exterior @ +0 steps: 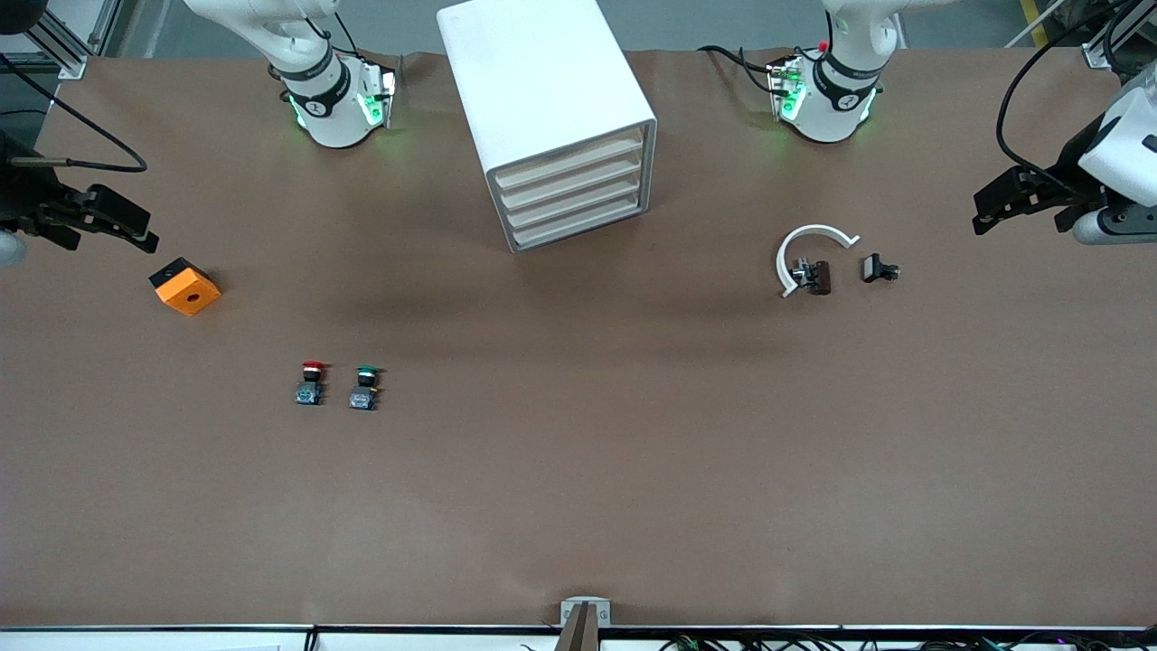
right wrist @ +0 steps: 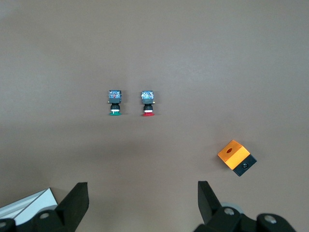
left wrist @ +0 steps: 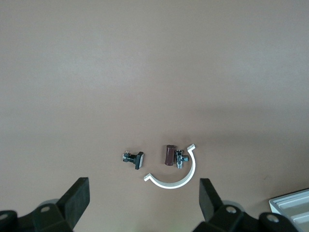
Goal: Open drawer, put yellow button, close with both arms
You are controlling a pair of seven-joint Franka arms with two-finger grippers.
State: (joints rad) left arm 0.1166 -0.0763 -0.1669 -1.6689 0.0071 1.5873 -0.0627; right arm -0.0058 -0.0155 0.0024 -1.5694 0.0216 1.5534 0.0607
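The white cabinet point(exterior: 542, 81) stands between the two arm bases, and all its drawers are pushed in. The drawer point(exterior: 571, 160) is the uppermost one; its cream front is flush with the others. The yellow button shows in the front view and my right wrist view. My left gripper point(exterior: 980, 222) is open and empty, up over the left arm's end of the table; its wrist view point(left wrist: 145, 195) looks down on small parts. My right gripper point(exterior: 145, 237) is open and empty over the right arm's end of the table, beside the yellow button; its wrist view point(right wrist: 143, 195) shows bare table between the fingers.
A red-capped button point(exterior: 310, 382) and a green-capped button point(exterior: 364, 387) stand side by side, nearer the front camera than the cabinet. The yellow button, an orange box point(exterior: 185, 287) with a hole, lies near my right gripper. A white curved clip point(exterior: 807, 240), a brown part point(exterior: 819, 277) and a black part point(exterior: 877, 268) lie toward the left arm's end.
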